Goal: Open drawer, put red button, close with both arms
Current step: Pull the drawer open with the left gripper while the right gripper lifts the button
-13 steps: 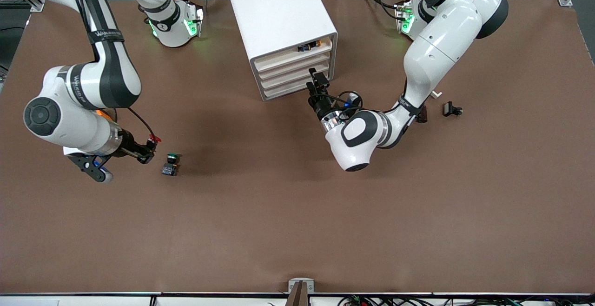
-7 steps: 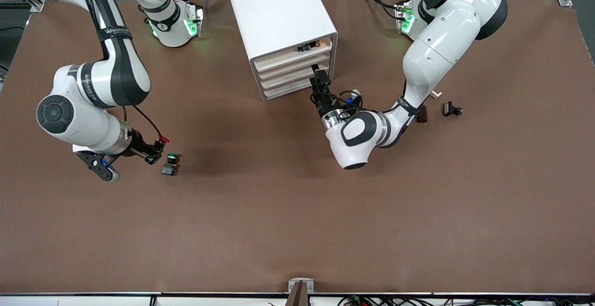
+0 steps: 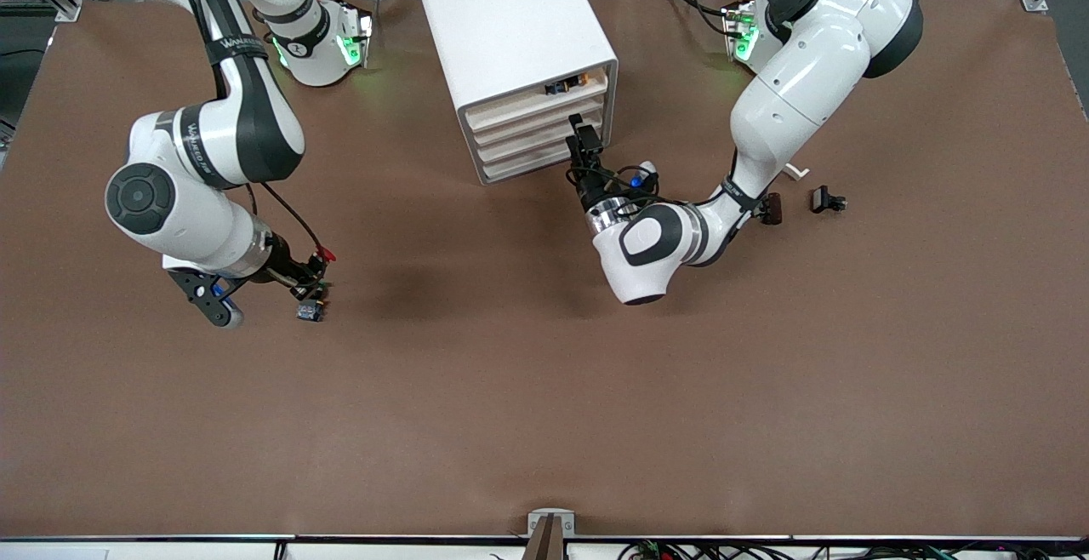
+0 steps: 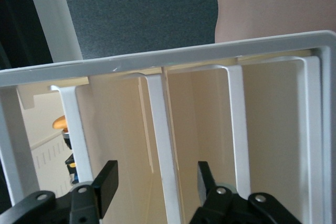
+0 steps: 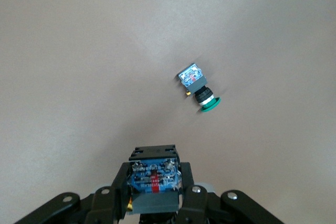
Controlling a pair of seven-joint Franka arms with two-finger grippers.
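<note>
My right gripper (image 3: 313, 279) is shut on the red button, held up over the table just above the green-capped button (image 3: 310, 311). In the right wrist view the red button's black-and-blue body (image 5: 155, 174) sits between my right gripper's (image 5: 155, 187) fingers, its cap hidden, and the green button (image 5: 199, 90) lies on the mat below. My left gripper (image 3: 579, 128) is open at the drawer fronts (image 3: 532, 133) of the white cabinet (image 3: 502, 24), at the end toward the left arm. In the left wrist view my left gripper (image 4: 156, 182) has its fingers on either side of a white drawer front (image 4: 163, 140). All the drawers look shut.
The cabinet's top slot (image 3: 568, 82) holds small black and orange parts. Small black parts (image 3: 827, 200) (image 3: 772, 207) lie on the brown mat (image 3: 544, 390) toward the left arm's end, beside the left arm's forearm.
My right arm has carried the red button toward the cabinet's end, from beside the green button to over it. My left gripper has crept closer to the drawer fronts.
</note>
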